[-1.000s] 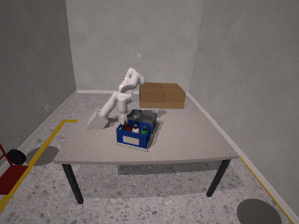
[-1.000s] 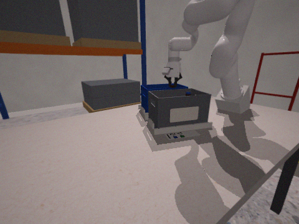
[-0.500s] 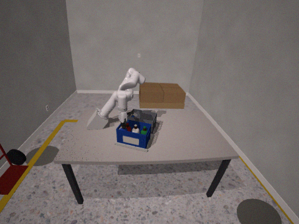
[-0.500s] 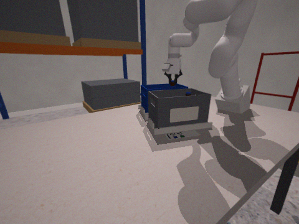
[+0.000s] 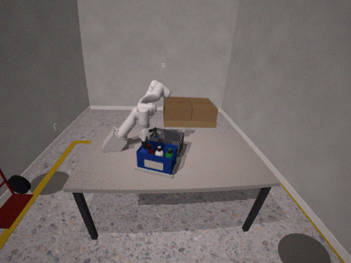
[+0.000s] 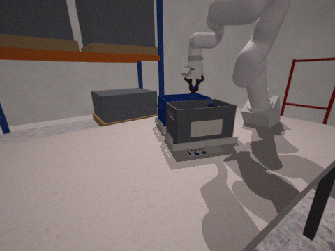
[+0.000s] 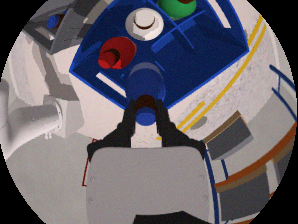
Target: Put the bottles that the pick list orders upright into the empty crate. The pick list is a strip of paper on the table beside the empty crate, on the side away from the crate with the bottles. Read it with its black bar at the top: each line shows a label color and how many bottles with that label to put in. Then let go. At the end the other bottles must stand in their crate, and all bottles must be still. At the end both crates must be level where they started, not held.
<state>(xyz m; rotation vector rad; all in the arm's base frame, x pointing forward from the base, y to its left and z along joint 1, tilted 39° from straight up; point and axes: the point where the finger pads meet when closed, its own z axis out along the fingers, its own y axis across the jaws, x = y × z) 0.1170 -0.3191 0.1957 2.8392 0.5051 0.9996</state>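
Observation:
A blue crate (image 5: 143,157) (image 6: 162,104) (image 7: 193,63) holds a red-capped bottle (image 5: 151,150) (image 7: 115,54), a white one (image 5: 159,151) (image 7: 144,23) and a green one (image 5: 169,153) (image 7: 180,0), all upright. My gripper (image 7: 145,106) (image 6: 193,89) (image 5: 145,143) is at the crate's near-left cell, shut on the cap of a blue bottle (image 7: 147,80). The grey crate (image 5: 175,137) (image 6: 181,122) (image 7: 73,10) stands right behind the blue one, and a blue cap (image 6: 211,104) shows inside it. The pick list (image 6: 197,152) lies on the table at the grey crate's far side.
Two cardboard boxes (image 5: 190,111) stand on the floor behind the table. A grey box on a pallet (image 6: 123,102) and a blue and orange rack (image 6: 160,45) stand beyond the crates. The arm's base (image 5: 113,142) sits on the table's back left.

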